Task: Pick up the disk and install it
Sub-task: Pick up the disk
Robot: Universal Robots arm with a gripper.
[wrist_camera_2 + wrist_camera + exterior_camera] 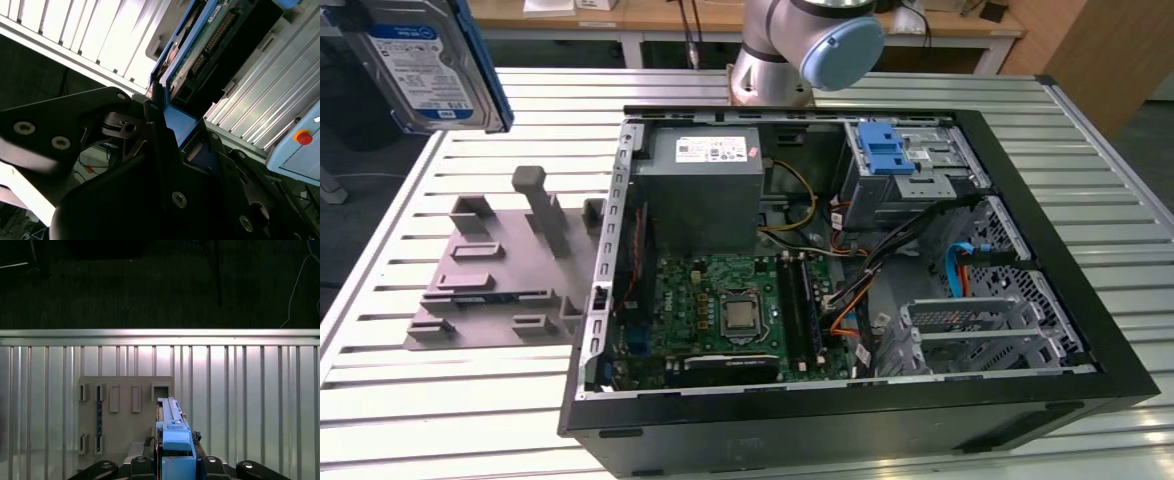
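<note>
The open black case [854,432] lies on its side on the slatted metal table [454,410]. Inside it are a grey box [700,190] with a white sticker, a green board [720,310], loose cables, and a metal cage [921,180] with a blue clip [887,150] on top. A grey fixture [494,275] with slots and posts lies beside the case, on the exterior view's left. What sits in its slots is hard to make out. The disk [427,70] hangs above the table at that view's upper left, well apart from the case. It is silver, with a white-and-blue label and a blue frame. The picture's edge cuts off its top. In the first wrist view the gripper [174,442] is clamped on the blue frame from both sides, with the disk seen edge-on above the fixture. In the second wrist view the disk's underside shows a green circuit board.
</note>
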